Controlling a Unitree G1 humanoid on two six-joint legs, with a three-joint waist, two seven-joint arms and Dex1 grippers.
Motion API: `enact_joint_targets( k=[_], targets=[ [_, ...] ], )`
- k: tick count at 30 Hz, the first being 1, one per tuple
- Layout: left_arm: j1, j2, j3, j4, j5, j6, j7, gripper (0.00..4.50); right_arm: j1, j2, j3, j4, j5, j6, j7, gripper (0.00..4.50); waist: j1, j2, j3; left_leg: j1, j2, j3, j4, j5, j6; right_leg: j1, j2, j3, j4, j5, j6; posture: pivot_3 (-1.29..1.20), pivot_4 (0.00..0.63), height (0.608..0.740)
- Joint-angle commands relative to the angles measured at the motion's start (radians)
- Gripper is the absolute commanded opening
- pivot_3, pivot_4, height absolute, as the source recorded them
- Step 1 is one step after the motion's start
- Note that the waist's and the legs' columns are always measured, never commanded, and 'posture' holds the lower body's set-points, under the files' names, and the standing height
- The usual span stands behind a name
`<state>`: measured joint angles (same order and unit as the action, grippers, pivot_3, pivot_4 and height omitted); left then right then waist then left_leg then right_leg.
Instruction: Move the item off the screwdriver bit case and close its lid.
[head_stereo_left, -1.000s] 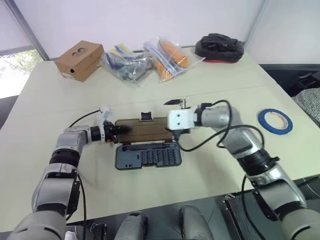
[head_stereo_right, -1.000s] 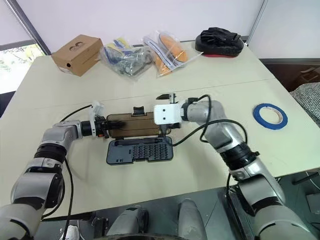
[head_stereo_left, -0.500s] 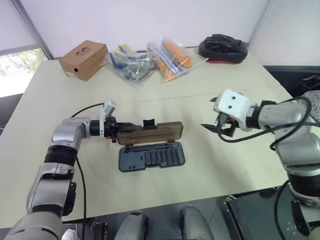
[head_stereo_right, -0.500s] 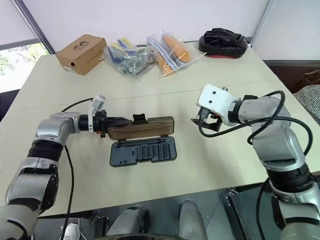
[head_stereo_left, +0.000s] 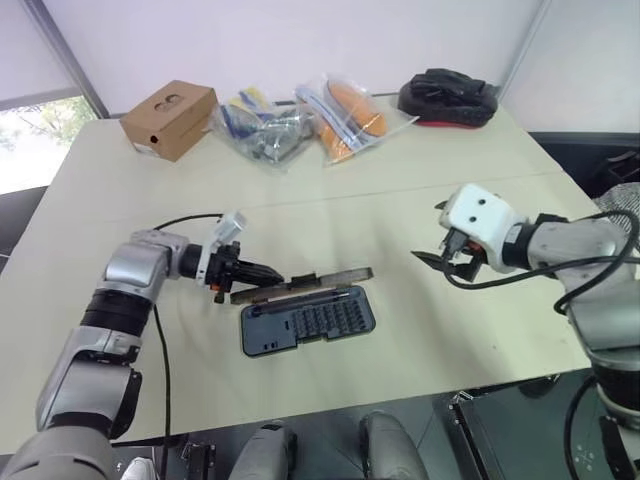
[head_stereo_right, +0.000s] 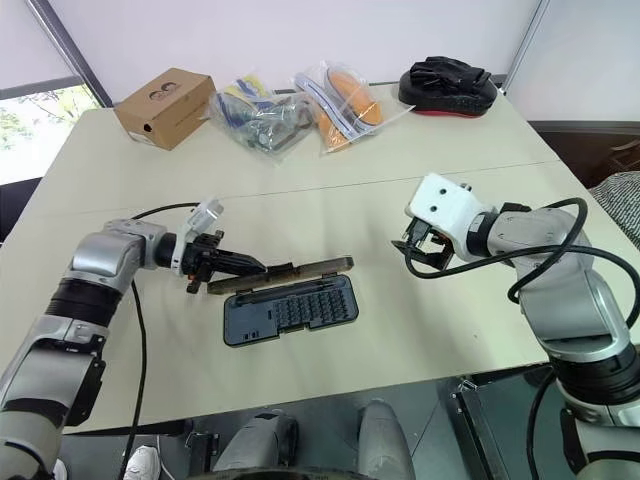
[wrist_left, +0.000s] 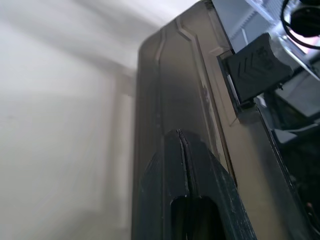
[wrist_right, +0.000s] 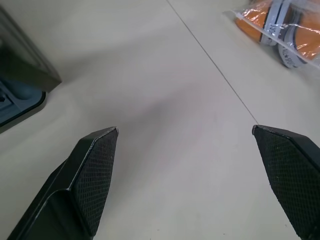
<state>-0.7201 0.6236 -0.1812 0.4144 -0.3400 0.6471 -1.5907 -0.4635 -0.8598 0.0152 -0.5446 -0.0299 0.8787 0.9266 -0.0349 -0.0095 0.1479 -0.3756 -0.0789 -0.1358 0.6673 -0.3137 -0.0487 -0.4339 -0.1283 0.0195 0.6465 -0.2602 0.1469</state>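
The black screwdriver bit case (head_stereo_left: 308, 318) lies open near the table's front, its rows of bits showing. Its smoky brown lid (head_stereo_left: 320, 281) stands about upright at the tray's back edge. My left gripper (head_stereo_left: 262, 273) is shut, and its fingertips (wrist_left: 182, 165) rest against the lid's left end. The lid's black latch (wrist_left: 255, 67) shows in the left wrist view. To the right of the case my right gripper (head_stereo_left: 440, 262) hangs open over bare table, holding nothing, with a corner of the case (wrist_right: 20, 90) off to one side.
Along the far edge of the table (head_stereo_left: 400, 210) sit a cardboard box (head_stereo_left: 168, 120), clear bags of colourful things (head_stereo_left: 300, 120) and a black padded item (head_stereo_left: 448, 95). A black cable (head_stereo_left: 180, 222) loops from my left wrist over the table.
The lid has swung from lying open behind the tray to standing about upright, with my left gripper following it. My right gripper left the case and moved off to the right.
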Motion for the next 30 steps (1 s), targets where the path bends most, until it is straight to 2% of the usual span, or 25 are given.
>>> enact_joint_targets(
  k=[1,8,16,23,27,30],
  targets=[
    [-0.008,0.038,-0.023,-0.069,-0.045,0.004,-0.023,0.0,0.002,-0.033,-0.045,-0.042,0.023,0.006,-0.022,4.45,0.0,0.0,0.0,0.0,0.0,0.0,0.0,0.0,0.0,0.0,0.0,0.0,0.0,0.0,0.0,0.0,0.15,0.74],
    [0.067,0.097,-0.134,-0.147,-0.076,-0.044,-0.024,0.0,0.016,-0.033,-0.052,-0.071,0.075,0.046,-0.054,4.45,-0.001,0.0,0.0,0.001,0.001,0.0,0.0,0.0,0.0,0.0,0.0,0.0,0.0,0.0,0.0,0.0,0.15,0.74],
    [0.079,0.0,-0.154,-0.082,-0.011,-0.108,0.022,0.0,0.094,0.042,-0.099,-0.152,0.214,0.147,-0.082,4.45,0.025,0.0,0.0,0.001,0.001,0.001,0.001,-0.003,0.005,0.002,0.0,0.0,-0.002,0.0,0.0,0.0,0.15,0.74],
    [0.124,-0.025,-0.222,0.006,0.119,-0.29,0.035,0.0,0.261,0.081,-0.132,-0.216,0.371,0.17,-0.06,4.45,0.028,0.001,-0.001,0.004,0.001,0.0,0.001,-0.003,0.006,0.008,0.0,0.0,-0.005,0.0,0.0,0.0,0.15,0.74],
    [0.127,-0.02,-0.232,0.049,0.151,-0.335,0.024,0.0,0.3,0.122,-0.145,-0.226,0.477,0.184,-0.057,4.45,0.027,0.002,-0.002,0.01,0.001,0.001,0.001,-0.004,0.007,0.015,0.0,0.0,-0.006,0.0,0.0,0.0,0.15,0.74],
    [0.105,-0.026,-0.218,0.073,0.143,-0.329,0.019,0.0,0.319,0.138,-0.135,-0.233,0.526,0.191,-0.07,4.45,0.026,0.003,-0.003,0.023,0.003,0.0,-0.002,-0.006,0.011,0.029,0.002,-0.002,-0.014,0.0,0.0,0.0,0.15,0.74]
  ],
)
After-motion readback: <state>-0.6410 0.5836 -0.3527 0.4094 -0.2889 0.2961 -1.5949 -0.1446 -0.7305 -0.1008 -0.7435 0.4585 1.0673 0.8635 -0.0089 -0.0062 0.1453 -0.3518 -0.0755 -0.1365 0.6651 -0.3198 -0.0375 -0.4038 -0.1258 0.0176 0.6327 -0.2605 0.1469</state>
